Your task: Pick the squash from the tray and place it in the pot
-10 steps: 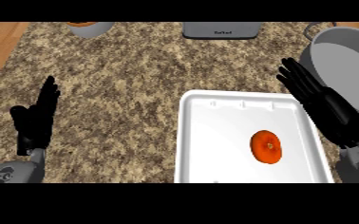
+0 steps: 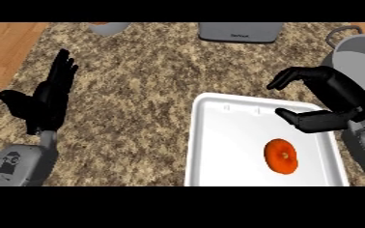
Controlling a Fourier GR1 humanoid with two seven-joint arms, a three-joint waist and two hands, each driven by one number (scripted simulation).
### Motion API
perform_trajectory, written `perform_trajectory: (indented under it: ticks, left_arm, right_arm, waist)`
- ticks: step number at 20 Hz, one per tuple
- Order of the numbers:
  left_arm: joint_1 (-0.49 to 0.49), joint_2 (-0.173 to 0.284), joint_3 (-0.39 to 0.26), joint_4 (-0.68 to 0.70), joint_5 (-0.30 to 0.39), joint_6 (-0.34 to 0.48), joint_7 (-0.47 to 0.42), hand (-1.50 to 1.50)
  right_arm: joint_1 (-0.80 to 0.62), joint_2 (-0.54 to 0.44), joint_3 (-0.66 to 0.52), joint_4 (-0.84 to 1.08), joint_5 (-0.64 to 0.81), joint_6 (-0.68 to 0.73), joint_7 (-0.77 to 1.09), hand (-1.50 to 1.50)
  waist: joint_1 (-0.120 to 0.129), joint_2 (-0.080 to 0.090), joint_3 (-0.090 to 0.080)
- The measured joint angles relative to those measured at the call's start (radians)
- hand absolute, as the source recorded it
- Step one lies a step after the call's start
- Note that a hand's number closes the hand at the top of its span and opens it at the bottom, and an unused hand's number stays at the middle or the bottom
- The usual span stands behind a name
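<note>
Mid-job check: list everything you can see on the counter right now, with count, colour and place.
squash: one, orange, lying on the tray, right of its middle
tray: one, white, lower right of the counter
pot: one, grey, right edge, partly cut off
grey appliance: one, top edge, centre-right
grey container: one, top edge, left, mostly cut off
counter: speckled brown stone, wood strip at far left
left hand: black, open, fingers up, resting at left
right hand: black, fingers bent, holding nothing, above the tray's far right corner
</note>
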Motion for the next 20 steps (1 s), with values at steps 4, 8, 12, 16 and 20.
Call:
perform_trajectory:
  ticks: [4,8,12,16,20]
  left_arm:
    - [-0.018,0.004,0.003,-0.051,0.026,-0.017,0.039,0.00]
    - [-0.028,-0.004,0.001,-0.078,0.027,-0.003,0.072,0.00]
    - [-0.031,-0.005,0.004,-0.091,0.026,0.002,0.096,0.00]
    - [-0.017,-0.005,0.006,-0.100,0.024,0.002,0.098,0.00]
    - [-0.006,0.001,0.013,-0.110,0.019,0.005,0.106,0.00]
  right_arm:
    - [-0.002,-0.005,-0.021,0.155,0.063,0.102,-0.278,-1.50]
    - [-0.045,-0.034,-0.028,0.278,0.128,0.136,-0.460,-1.50]
    - [-0.105,-0.101,0.014,0.315,0.194,0.145,-0.498,-1.50]
    - [-0.144,-0.187,0.116,0.276,0.303,0.147,-0.495,-1.50]
    - [-0.177,-0.254,0.232,0.192,0.425,0.129,-0.488,-1.50]
  waist:
    - [0.007,0.005,0.004]
    - [0.002,0.004,0.003]
    - [-0.009,-0.001,0.001]
    - [-0.012,-0.005,-0.001]
    - [-0.021,-0.010,-0.003]
